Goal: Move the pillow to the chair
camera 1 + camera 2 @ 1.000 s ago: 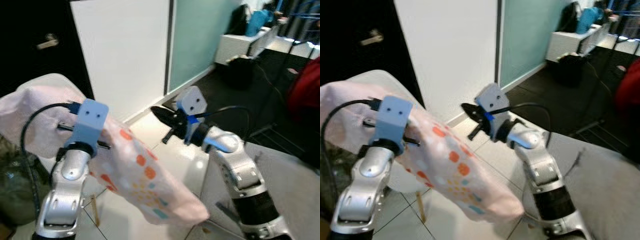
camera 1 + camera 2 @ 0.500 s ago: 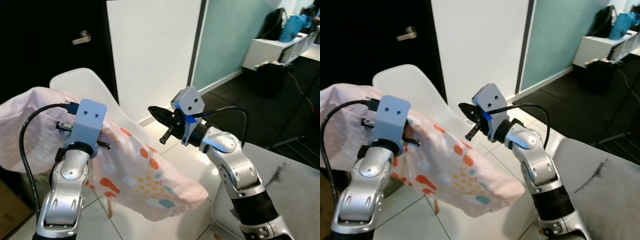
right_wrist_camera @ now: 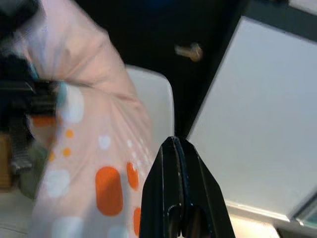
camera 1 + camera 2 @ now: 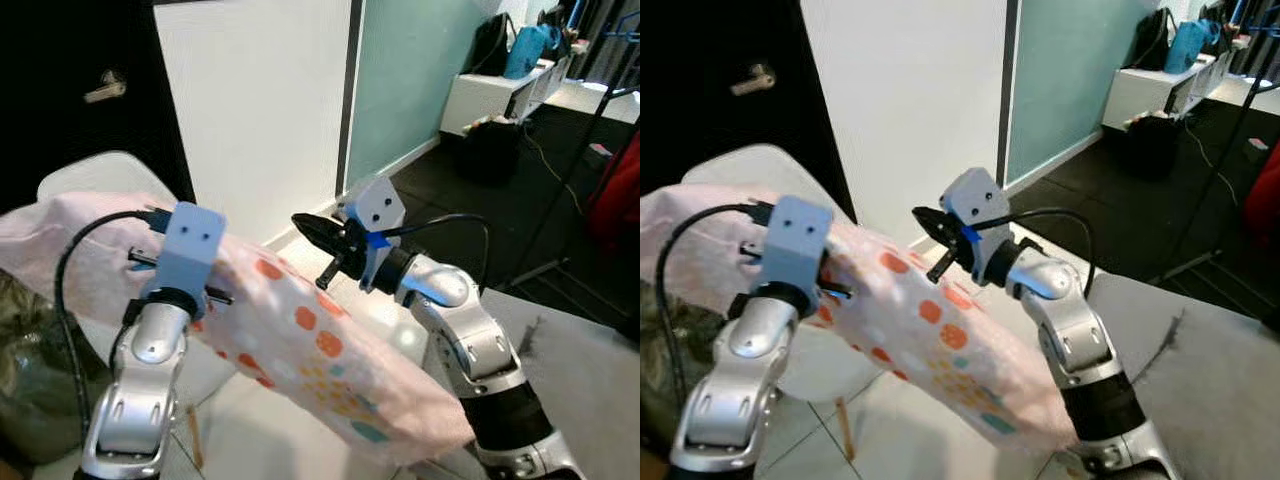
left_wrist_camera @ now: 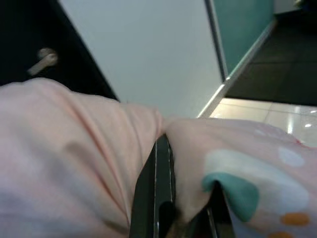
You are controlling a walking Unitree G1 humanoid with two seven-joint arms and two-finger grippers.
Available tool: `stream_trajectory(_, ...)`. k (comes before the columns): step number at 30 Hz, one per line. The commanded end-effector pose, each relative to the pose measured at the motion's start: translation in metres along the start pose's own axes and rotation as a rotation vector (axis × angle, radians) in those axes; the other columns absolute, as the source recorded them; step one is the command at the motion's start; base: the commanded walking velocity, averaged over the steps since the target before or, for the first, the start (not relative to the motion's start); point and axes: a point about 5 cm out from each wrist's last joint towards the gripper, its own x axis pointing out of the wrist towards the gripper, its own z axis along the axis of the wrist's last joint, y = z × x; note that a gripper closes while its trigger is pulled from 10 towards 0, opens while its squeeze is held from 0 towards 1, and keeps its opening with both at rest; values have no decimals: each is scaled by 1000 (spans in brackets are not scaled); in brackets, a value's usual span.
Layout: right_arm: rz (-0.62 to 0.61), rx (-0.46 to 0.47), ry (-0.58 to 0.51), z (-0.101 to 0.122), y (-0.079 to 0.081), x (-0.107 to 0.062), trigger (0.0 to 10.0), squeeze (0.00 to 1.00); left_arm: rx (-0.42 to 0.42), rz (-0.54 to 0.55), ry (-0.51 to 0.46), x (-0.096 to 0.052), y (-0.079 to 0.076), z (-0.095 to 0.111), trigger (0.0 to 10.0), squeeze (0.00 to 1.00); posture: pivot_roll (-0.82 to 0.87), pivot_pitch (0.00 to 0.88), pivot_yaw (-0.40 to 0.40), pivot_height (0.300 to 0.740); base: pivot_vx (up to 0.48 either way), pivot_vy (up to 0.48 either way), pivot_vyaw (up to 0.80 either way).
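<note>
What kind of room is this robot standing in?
Probably a home or studio interior: a white chair stands on pale floor tiles by a dark door with a lever handle, and bags sit on a low white bench.

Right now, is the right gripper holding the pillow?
No. The right gripper is shut on nothing above the pillow, which the left gripper pinches.

Pillow (image 4: 300,340) before the chair (image 4: 90,175), right pincer (image 4: 305,228) beside pillow
</note>
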Motion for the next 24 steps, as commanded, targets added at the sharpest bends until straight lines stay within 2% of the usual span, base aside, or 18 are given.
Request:
stream_trajectory(1,16,10,-27,4,3,3,10000,0,11,52,-60,0,11,10,10000,0,-186,32,-19,699,311,0,0)
stream_trajectory(8,23,8,-30,5,5,3,10000,0,10,53,-59,0,11,10,10000,0,-186,34,-20,699,316,0,0)
stream_trajectory(18,104,3,-34,8,14,1,10000,0,5,56,-57,-1,11,10,10000,0,-190,40,-20,699,314,0,788)
stream_trajectory(24,111,-3,-26,7,14,1,10000,0,0,59,-50,-1,11,9,10000,0,-192,41,-21,699,262,0,800)
